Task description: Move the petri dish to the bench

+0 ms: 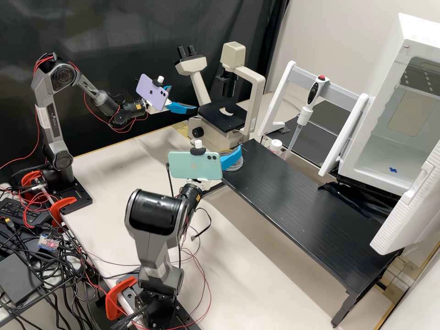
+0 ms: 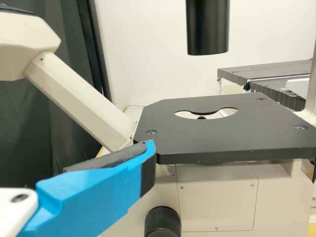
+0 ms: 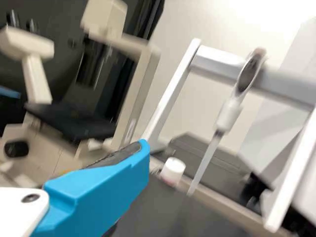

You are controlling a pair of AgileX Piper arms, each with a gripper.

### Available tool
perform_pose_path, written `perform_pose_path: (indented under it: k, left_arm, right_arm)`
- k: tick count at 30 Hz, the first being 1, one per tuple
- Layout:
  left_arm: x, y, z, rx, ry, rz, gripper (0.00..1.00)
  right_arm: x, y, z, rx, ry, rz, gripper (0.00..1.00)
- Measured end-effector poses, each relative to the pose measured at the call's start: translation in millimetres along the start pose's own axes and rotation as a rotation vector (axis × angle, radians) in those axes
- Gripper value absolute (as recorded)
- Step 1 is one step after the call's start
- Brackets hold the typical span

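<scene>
The clear round petri dish (image 1: pixel 237 165) shows at the near left end of the raised black bench (image 1: pixel 311 211); what it rests on is hard to tell. My right gripper (image 1: pixel 233 156) is over it, one blue finger crossing in front of the dish, the other hidden behind the phone. In the right wrist view the right gripper (image 3: pixel 144 148) is open, its visible pad bare. My left gripper (image 1: pixel 185 101) hangs open beside the microscope, its two fingers apart. In the left wrist view the left gripper (image 2: pixel 150 148) has nothing on its visible pad, near the stage's edge.
The microscope (image 1: pixel 222 117) stands at the back, with a pale opening in its stage. Behind the black bench are a white-capped container (image 1: pixel 275 145) and a pipette (image 1: pixel 300 119) on a white frame. An open white cabinet (image 1: pixel 389 137) stands at the right.
</scene>
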Motion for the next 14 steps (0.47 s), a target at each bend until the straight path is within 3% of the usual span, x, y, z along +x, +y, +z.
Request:
perform_pose_path:
  k: [7,9,14]
  left_arm:
    - [0,0.0,0,0.000,0.000,0.000,1.00]
    - [0,0.0,0,0.000,0.000,0.000,1.00]
    - [0,0.0,0,0.000,0.000,0.000,1.00]
  right_arm:
    - [-20,39,-1,0.047,-0.004,0.212,1.00]
    - [-24,51,6,0.109,-0.031,0.276,1.00]
    - [-29,65,24,0.220,-0.098,0.371,1.00]
